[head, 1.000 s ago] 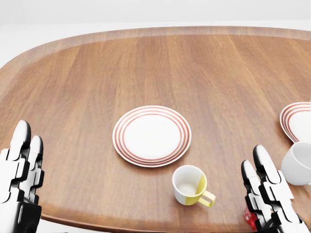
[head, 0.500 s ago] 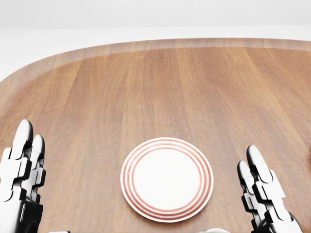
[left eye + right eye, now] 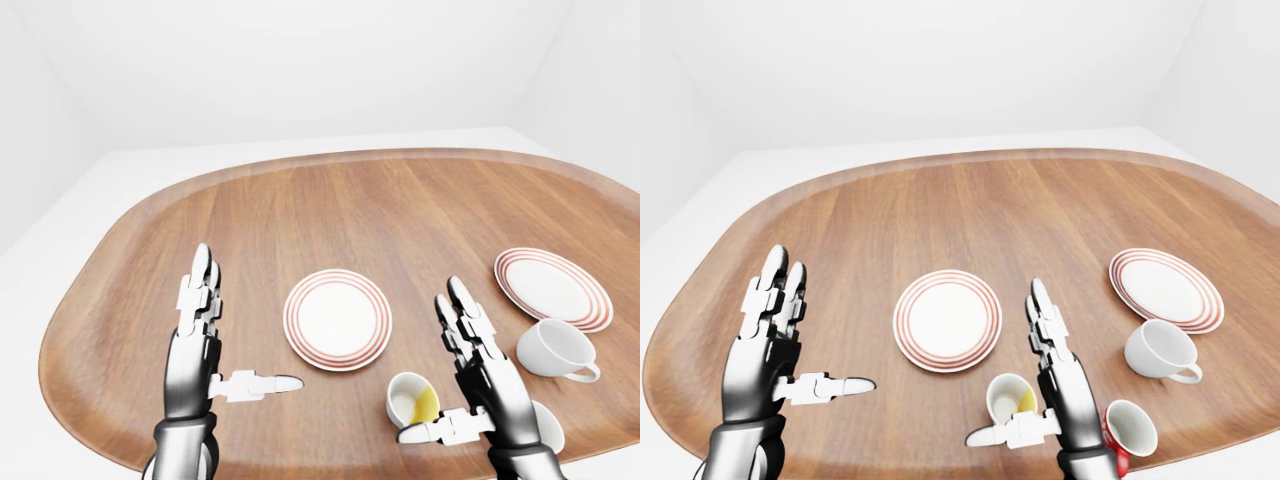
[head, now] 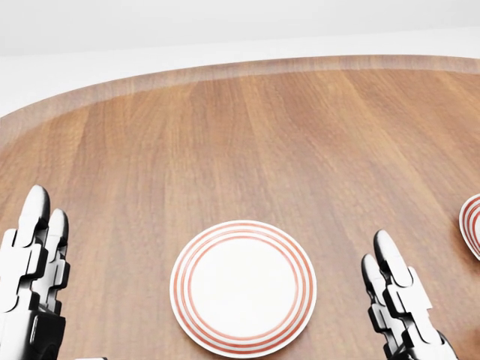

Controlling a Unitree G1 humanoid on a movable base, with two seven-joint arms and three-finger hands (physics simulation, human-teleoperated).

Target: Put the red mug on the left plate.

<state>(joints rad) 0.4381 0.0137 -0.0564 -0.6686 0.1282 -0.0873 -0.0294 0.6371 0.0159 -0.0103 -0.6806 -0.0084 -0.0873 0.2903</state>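
Observation:
The red mug (image 3: 1127, 430) with a white inside lies at the bottom right of the right-eye view, just right of my right wrist. The left plate (image 3: 337, 318), white with red rings, sits mid-table between my hands and is bare. It also shows in the head view (image 4: 242, 286). My left hand (image 3: 240, 330) is open, fingers up, left of that plate. My right hand (image 3: 430, 360) is open, fingers up, right of the plate and above a yellow-lined mug (image 3: 412, 402). Neither hand touches anything.
A second ringed plate (image 3: 552, 287) lies at the right, with a white mug (image 3: 555, 348) standing upright just below it. The oval wooden table (image 3: 300, 200) has a raised rim. Its near edge runs under my wrists.
The head camera has tilted up: the plate slid down the head view and the mugs dropped out at the bottom. Both hands stay open and raised.

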